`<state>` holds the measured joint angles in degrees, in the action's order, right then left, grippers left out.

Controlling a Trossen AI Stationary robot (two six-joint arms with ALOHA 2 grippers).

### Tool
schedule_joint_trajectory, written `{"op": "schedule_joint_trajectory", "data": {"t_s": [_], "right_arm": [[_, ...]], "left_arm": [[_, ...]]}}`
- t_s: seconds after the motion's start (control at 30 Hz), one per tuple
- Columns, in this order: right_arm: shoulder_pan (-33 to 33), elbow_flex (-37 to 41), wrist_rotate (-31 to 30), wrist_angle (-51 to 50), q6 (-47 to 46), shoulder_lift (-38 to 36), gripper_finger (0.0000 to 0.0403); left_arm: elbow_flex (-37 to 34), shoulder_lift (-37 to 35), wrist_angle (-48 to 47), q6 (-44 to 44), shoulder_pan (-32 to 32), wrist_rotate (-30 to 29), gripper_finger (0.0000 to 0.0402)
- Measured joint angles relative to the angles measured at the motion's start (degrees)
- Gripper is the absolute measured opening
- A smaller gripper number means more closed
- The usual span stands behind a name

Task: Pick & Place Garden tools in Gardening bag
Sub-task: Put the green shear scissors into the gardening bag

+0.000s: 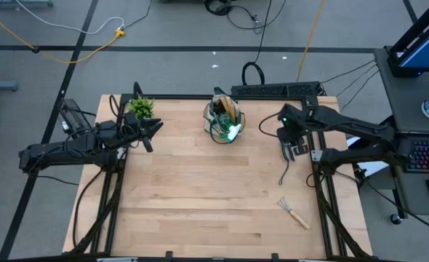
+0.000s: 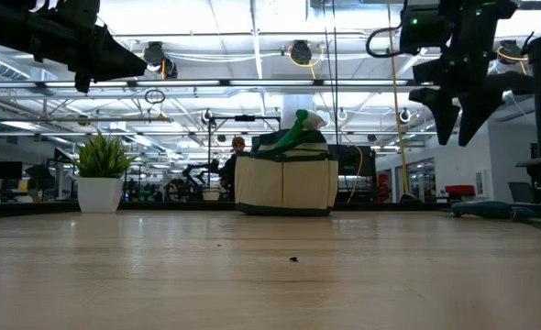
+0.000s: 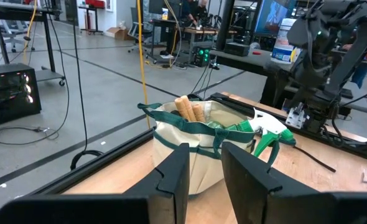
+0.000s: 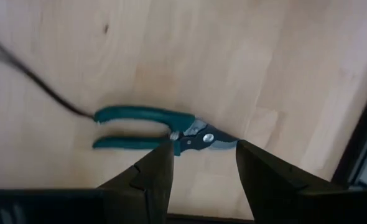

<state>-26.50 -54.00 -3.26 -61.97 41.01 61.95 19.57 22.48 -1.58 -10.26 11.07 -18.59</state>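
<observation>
The right tool (image 4: 199, 171) hangs open-fingered over the green-handled pruning shears (image 4: 162, 132) near the tabletop's (image 1: 200, 196) right edge, the left tool (image 3: 202, 171), narrowly parted and empty, faces the round beige fabric bag (image 1: 225, 120) at the far edge.

Left hand (image 3: 202, 177) facing the gardening bag (image 3: 193, 149)

Its two dark fingers (image 3: 174, 174) stand apart with nothing between them, aimed at the beige, green-trimmed bag on the wooden surface (image 3: 314, 171). Wooden handles (image 3: 190, 110) rise from the bag, a green spray bottle (image 3: 267, 134) leans over its rim, and the other arm (image 3: 333, 56) stands beyond.
</observation>
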Motion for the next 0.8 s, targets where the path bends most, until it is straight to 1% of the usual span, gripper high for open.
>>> {"op": "schedule_joint_trajectory", "data": {"t_s": [0.1, 0.23, 0.47, 0.67, 0.8], "right_arm": [[0.04, 0.0, -1.51, -0.94, 4.26, 2.01, 0.0165], [0.25, 0.0, -1.61, -1.71, 8.38, 4.87, 0.0165], [3.46, 1.59, -2.07, -1.07, 12.93, 10.0, 0.0165], [7.1, 6.37, -12.39, -0.91, 15.5, 13.75, 0.0165], [8.6, 9.46, -17.41, 3.36, 16.82, 14.31, 0.0165]], "left_arm": [[0.0, 0.01, 0.0, 0.0, 0.0, 0.0, 0.0099], [0.0, 0.0, 0.01, 0.0, 0.0, 0.0, 0.0099], [0.0, 0.02, 0.0, -0.02, -0.01, -0.01, 0.0099], [0.0, 0.0, 0.02, -0.03, -0.01, -0.02, 0.0099], [-0.02, 0.0, 0.02, -0.02, 0.0, -0.02, 0.0099]]}}
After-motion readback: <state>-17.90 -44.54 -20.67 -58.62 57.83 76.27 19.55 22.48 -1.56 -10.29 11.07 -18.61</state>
